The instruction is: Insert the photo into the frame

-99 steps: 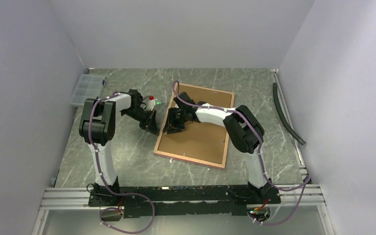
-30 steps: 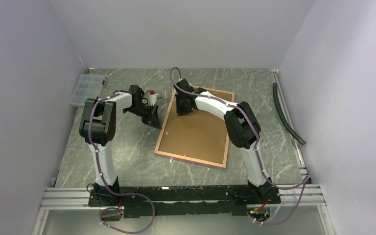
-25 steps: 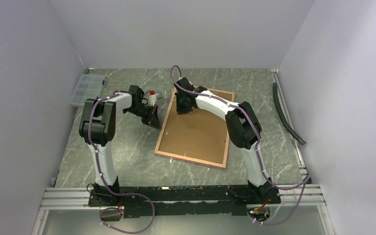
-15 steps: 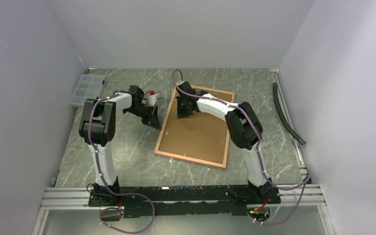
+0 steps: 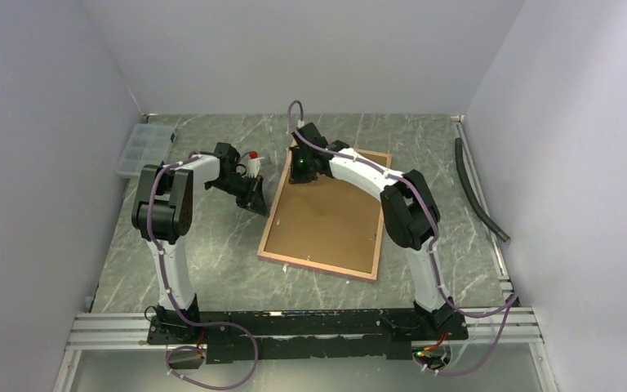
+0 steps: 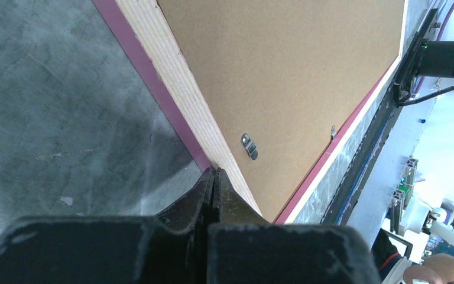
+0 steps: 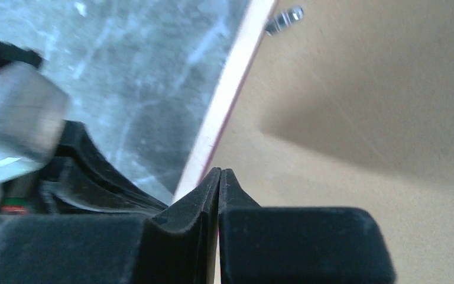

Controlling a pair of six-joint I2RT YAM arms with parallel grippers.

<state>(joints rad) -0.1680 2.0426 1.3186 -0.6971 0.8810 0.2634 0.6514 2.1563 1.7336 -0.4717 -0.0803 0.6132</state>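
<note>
The frame (image 5: 271, 214) lies back-up on the table, with tan rails, a pink edge and the brown backing board (image 5: 331, 216) set in it. The photo is hidden. My left gripper (image 5: 257, 206) is shut, its tips (image 6: 214, 171) at the outer side of the frame's left rail (image 6: 171, 77), near a small metal turn clip (image 6: 249, 145). My right gripper (image 5: 298, 175) is shut with nothing in it. Its tips (image 7: 219, 171) stand over the far left part of the frame, at the line between rail (image 7: 236, 83) and backing board (image 7: 354, 89).
A clear plastic compartment box (image 5: 140, 149) sits at the far left by the wall. A black hose (image 5: 478, 192) runs along the right side. Another metal clip (image 7: 284, 19) sticks out at the frame's rail ahead of the right gripper. White walls enclose the table.
My right gripper has moved from the board's left middle toward the frame's far left corner and closed fully. The left gripper has stayed shut beside the left rail.
</note>
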